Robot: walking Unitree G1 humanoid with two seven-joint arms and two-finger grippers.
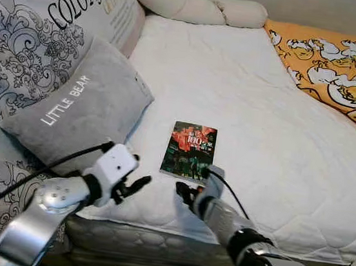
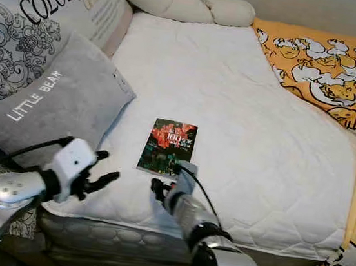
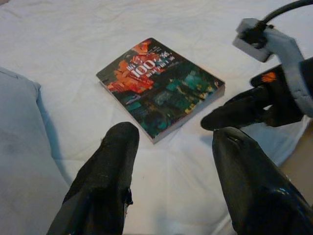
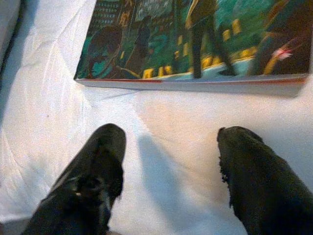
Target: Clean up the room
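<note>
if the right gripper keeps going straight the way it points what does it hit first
Most likely the near edge of the book, lying flat on the white mattress just ahead of the open right gripper.

A grey "LITTLE BEAR" pillow (image 1: 77,104) leans at the bed's (image 1: 248,90) left edge; an orange patterned blanket (image 1: 335,68) covers its far right corner.

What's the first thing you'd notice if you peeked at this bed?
A dark book with a red and teal cover lies flat on the white mattress, near its front edge. Both black robot hands sit open just short of it, the right hand closest and the left hand beside the grey LITTLE BEAR pillow.
</note>
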